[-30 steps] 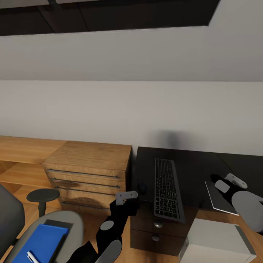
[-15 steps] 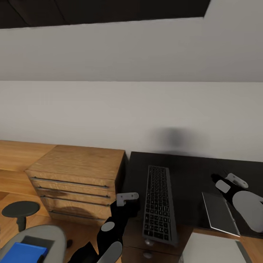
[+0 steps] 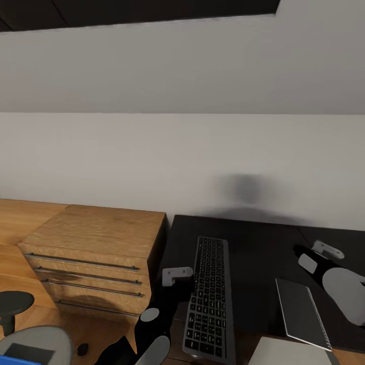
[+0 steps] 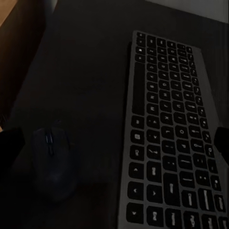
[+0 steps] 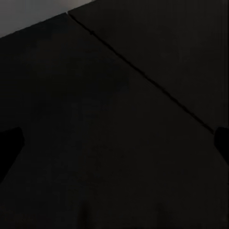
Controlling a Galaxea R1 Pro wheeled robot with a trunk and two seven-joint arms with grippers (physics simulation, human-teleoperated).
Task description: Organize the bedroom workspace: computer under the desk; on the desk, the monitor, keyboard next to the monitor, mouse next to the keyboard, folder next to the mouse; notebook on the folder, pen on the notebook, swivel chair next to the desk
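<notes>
The keyboard (image 3: pixel 208 299) lies lengthwise on the black desk (image 3: pixel 253 238), near its left end. My left gripper (image 3: pixel 177 275) hovers just left of it, open. In the left wrist view the gripper (image 4: pixel 116 143) looks down on the dark mouse (image 4: pixel 55 160), which lies beside the keyboard (image 4: pixel 171 143). My right gripper (image 3: pixel 324 251) is open over bare desk top (image 5: pixel 119 95), just beyond a flat grey notebook (image 3: pixel 301 312) with a pale edge. The pale computer (image 3: pixel 289 355) peeks in at the bottom. The swivel chair (image 3: pixel 35 342) carries a sliver of blue folder (image 3: pixel 15 362).
An oak dresser (image 3: pixel 96 238) with bar handles stands against the desk's left end. A sloped pale wall (image 3: pixel 182 157) runs behind both. Oak floor (image 3: pixel 12 253) shows to the left, and the chair's dark armrest (image 3: pixel 12 303) sits near the bottom left corner.
The whole picture has shifted: desk, dresser and chair slide left and down, so the camera moved. The chair and folder are almost out of frame. Both arms hold their pose.
</notes>
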